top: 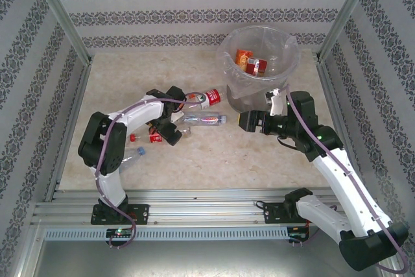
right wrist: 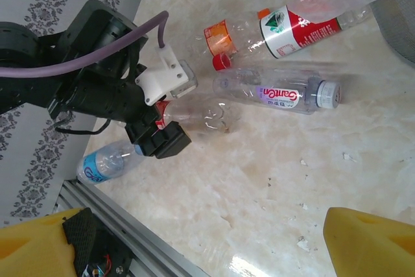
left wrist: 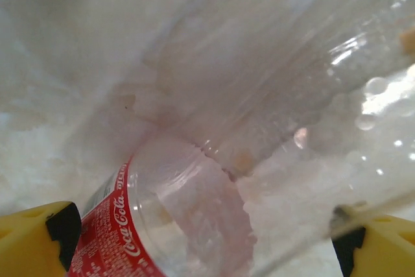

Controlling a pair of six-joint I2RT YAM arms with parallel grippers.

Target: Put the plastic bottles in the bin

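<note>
The round grey bin [top: 241, 98], lined with a crinkly clear bag, stands at the far right corner of the beige marbled desk [top: 214, 160]. A few plastic bottles with orange and red labels [top: 248, 60] already lie inside it. The remaining bottles lie on their sides in a loose cluster left of the desk's middle. The left claw [top: 174, 116] hangs over this cluster with its jaws released wide. It straddles a clear Coca-Cola bottle with a red label [left wrist: 139, 225]. In the left wrist view that bottle lies between the yellow fingers [left wrist: 35, 241], close to one of them, and nothing is clamped. Toward the far edge from this claw lies a clear bottle with a red, white and green label [right wrist: 303, 27], its neck pointing away from the bin. Beside it is a clear bottle with an orange label [right wrist: 222, 36], with a red cap [right wrist: 222, 61] just next to it. A clear bottle with pink lettering and a grey cap [right wrist: 275, 93] lies between the two claws, roughly parallel to the desk's near edge. A small clear bottle with a blue label [right wrist: 102, 163] rests nearest the near edge, close to the left arm's elbow. The right claw [top: 248, 121] hangs high on the near side of the bin and points left toward the cluster. Its yellow fingers [right wrist: 366, 241] are spread apart and hold nothing, well clear of every bottle.
</note>
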